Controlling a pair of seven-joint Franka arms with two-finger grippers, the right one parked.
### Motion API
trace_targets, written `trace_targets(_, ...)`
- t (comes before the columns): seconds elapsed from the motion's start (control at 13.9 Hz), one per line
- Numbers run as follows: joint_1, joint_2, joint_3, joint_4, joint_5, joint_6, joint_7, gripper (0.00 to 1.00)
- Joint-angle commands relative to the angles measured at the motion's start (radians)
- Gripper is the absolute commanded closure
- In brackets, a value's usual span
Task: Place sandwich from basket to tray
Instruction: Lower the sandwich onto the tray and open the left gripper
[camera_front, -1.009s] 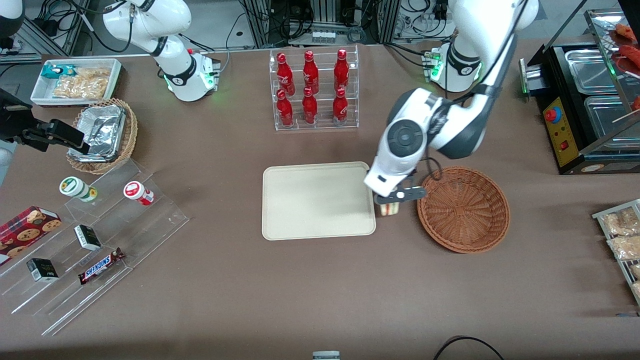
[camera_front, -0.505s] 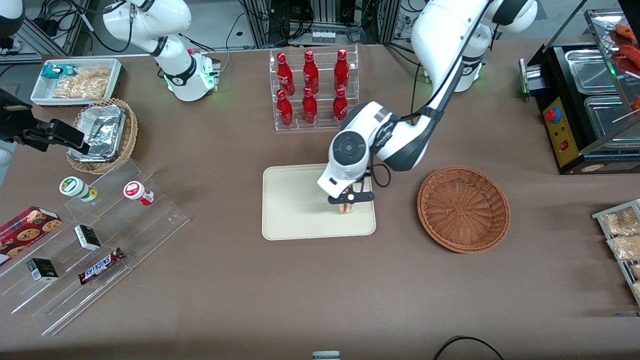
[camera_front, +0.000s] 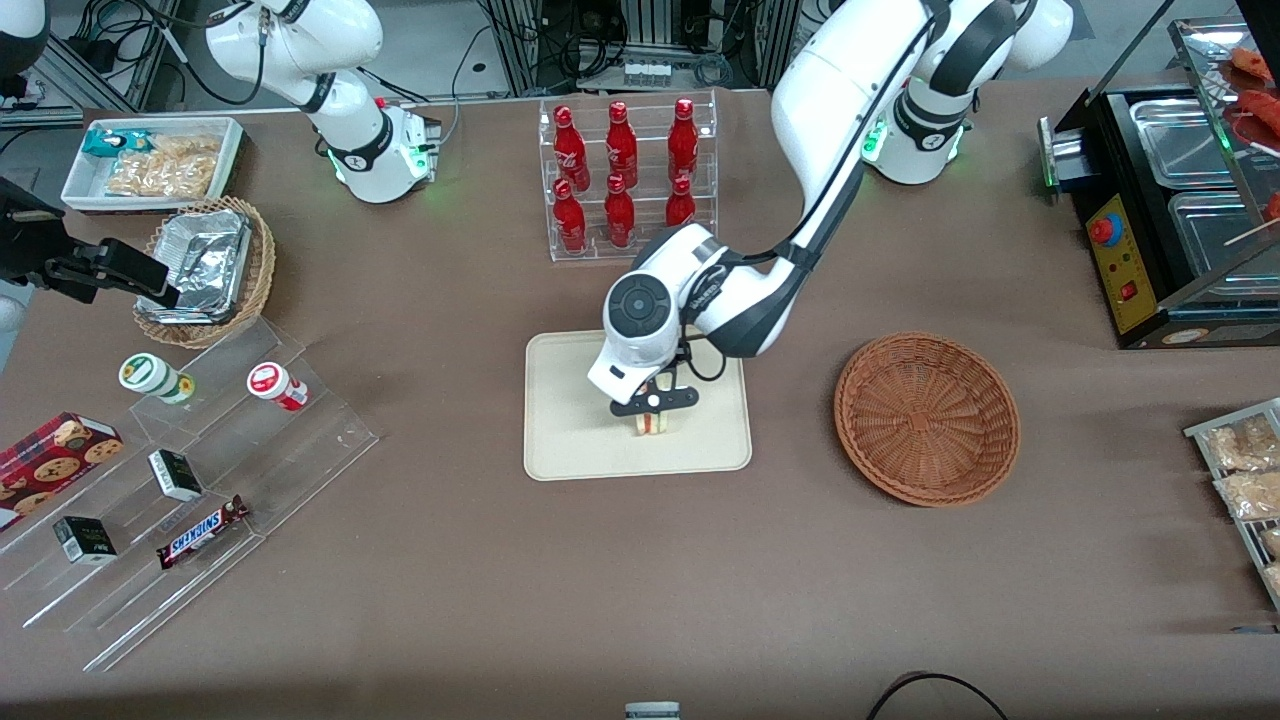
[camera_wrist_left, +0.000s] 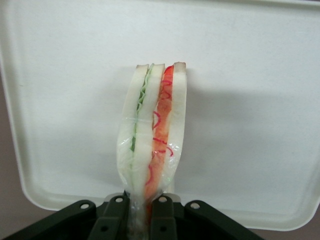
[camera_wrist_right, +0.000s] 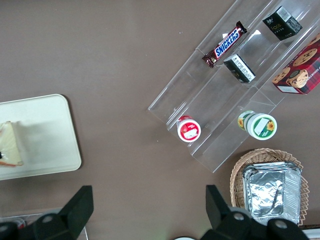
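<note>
Brown table; tray at its middle. Gripper over the tray, nearer its back edge, clenching the sandwich upright. I lower gently, release only on contact. Basket empty.

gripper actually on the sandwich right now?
Touching. The left wrist view shows the gripper with its fingers pinching the sandwich over the tray.

Pincer clamped on sandwich, red and green filling edge showing, above cream tray
</note>
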Motion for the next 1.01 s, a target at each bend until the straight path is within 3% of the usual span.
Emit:
trace_targets(0.0, -0.030, 0.049, 0.016, 0.072, 0.002, -0.002, -0.041, 0.94)
trace_targets(0.22, -0.029, 0.064, 0.016, 0.089, 0.003, 0.003, -0.044, 0.90)
trace_targets(0.29, -0.029, 0.063, 0.016, 0.088, 0.003, 0.003, -0.044, 0.66)
trace_targets(0.36, -0.030, 0.063, 0.016, 0.088, 0.003, 0.003, -0.053, 0.07)
trace_targets(0.43, -0.033, 0.060, 0.016, 0.086, 0.008, 0.003, -0.081, 0.00)
trace_targets(0.65, -0.033, 0.029, 0.018, 0.086, 0.068, -0.008, -0.083, 0.00)
trace_targets(0.94, -0.023, -0.055, 0.018, 0.082, 0.069, -0.110, -0.080, 0.00)
